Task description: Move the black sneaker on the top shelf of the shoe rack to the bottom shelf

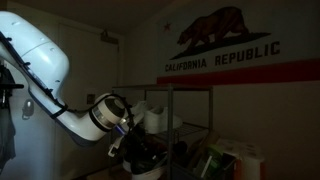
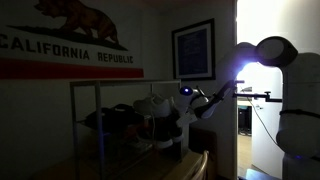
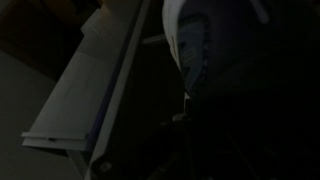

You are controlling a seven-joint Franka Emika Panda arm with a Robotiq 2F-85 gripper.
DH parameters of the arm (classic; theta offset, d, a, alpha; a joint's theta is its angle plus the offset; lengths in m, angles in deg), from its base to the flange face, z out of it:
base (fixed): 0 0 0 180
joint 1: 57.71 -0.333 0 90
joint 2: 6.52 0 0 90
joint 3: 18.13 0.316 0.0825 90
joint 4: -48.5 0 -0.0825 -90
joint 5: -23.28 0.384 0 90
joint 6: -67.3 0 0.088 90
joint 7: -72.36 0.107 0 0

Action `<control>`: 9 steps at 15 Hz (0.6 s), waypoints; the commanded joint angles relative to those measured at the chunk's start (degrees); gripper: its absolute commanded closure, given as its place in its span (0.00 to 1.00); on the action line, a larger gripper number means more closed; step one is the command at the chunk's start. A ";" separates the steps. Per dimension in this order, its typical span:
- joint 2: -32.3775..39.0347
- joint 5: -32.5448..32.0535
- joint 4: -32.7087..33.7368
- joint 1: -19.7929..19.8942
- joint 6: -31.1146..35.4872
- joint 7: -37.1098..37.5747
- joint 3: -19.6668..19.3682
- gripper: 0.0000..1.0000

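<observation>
Waist-high open metal wire shoe rack (image 2: pixel 85 100): holds bulky white shoes (image 2: pixel 158 104), with dark low shoe shapes (image 2: pixel 118 118) beside them. The black sneaker can just be made out in the gloom, but its tier cannot. Robotiq gripper (image 2: pixel 178 108) at the rack's end, against the white shoes; cannot tell whether its fingers are spread or pinching

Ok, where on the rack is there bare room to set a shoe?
Dim, so hedged: the shoe rack's highest tier looks bare. Just below it is crowded: dark shoes beside the white shoe, gripper at that end. Anything lower is lost in shadow.
</observation>
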 commanded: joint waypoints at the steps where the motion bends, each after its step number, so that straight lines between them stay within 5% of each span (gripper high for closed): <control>1: 3.85 -3.50 4.54 -0.50 -0.23 3.42 0.24 0.94; 3: 4.68 -3.36 5.40 -0.52 -0.45 3.30 0.19 0.65; 9: 4.86 -0.43 5.47 -0.55 -1.46 0.45 0.34 0.22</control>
